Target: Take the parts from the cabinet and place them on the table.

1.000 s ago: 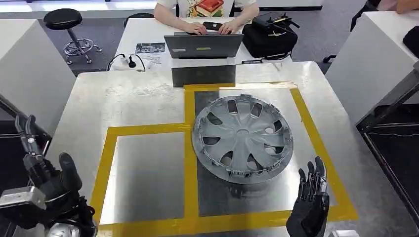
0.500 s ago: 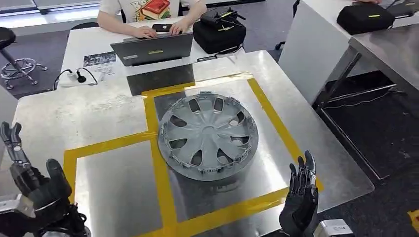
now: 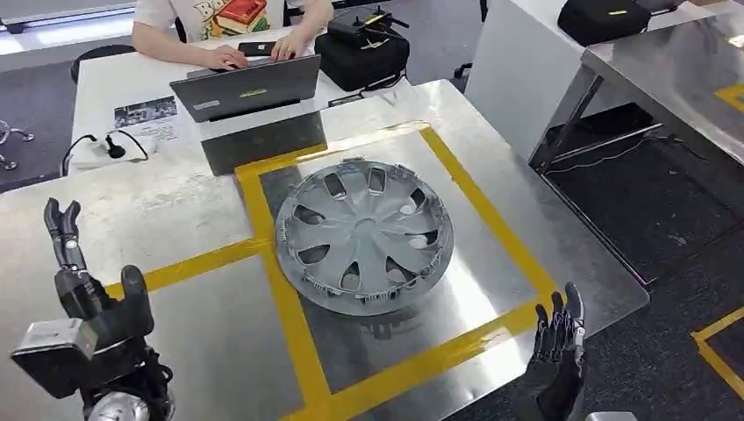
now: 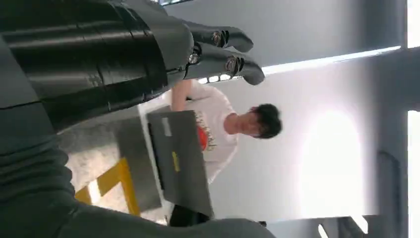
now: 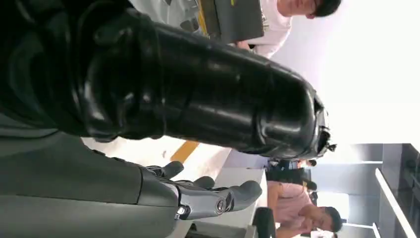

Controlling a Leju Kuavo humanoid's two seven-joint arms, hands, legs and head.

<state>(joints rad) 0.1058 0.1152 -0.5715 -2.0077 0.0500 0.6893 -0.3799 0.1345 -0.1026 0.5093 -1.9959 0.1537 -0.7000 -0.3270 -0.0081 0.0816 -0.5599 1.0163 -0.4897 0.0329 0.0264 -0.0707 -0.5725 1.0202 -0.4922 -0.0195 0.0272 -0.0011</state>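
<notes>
A grey wheel cover (image 3: pixel 364 235) lies flat on the steel table (image 3: pixel 175 202), inside a rectangle of yellow tape (image 3: pixel 478 189). My left hand (image 3: pixel 88 303) is raised over the table's near left part, fingers straight up and apart, holding nothing. Off the table's near right corner my right hand (image 3: pixel 557 355) is also raised with its fingers spread and empty. The left wrist view has my left hand's fingers (image 4: pixel 225 49) stretched out, and the right wrist view has my right hand's fingers (image 5: pixel 218 196) extended. Both hands are well apart from the wheel cover.
A person (image 3: pixel 219 17) sits at the white desk beyond the table, typing at a laptop (image 3: pixel 250 88) beside a black bag (image 3: pixel 360 53). A power strip (image 3: pixel 105 149) lies on the desk. Another metal table (image 3: pixel 676 70) stands to the right across dark floor.
The whole picture has swung, so the camera has turned right. The wheel cover stays on the table. Both hands remain raised and empty.
</notes>
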